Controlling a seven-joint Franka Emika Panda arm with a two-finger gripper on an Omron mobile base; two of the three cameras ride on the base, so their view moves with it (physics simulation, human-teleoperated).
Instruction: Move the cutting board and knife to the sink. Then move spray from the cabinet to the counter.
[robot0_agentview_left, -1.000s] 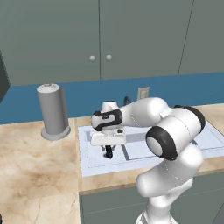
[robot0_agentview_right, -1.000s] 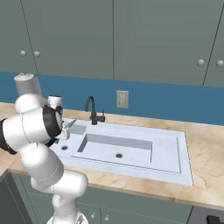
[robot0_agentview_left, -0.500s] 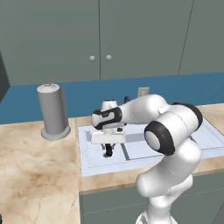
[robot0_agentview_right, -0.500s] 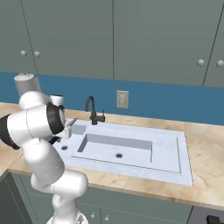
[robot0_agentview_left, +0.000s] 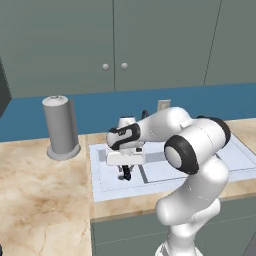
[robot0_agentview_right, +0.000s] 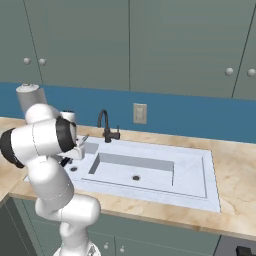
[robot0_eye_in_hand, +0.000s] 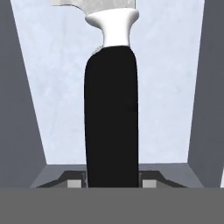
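The knife (robot0_eye_in_hand: 111, 109) is held over the sink (robot0_agentview_left: 235, 155), w/ the gripper (robot0_agentview_left: 124, 172) clenched on its black handle; pale basin floor is seen beneath in the hand view. The silver blade is cut off at that view's top edge, past a white collar. The gripper itself is partly hidden by the arm from the right. A grey cylinder (robot0_agentview_left: 60, 127) is stood on the counter (robot0_agentview_left: 40, 200) beside the rim.

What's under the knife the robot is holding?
The knife, its black handle gripped in the jaws, hangs over the pale sink. Only the sink's light surface shows below it. The part straight beneath the handle is covered, so anything there can't be seen.
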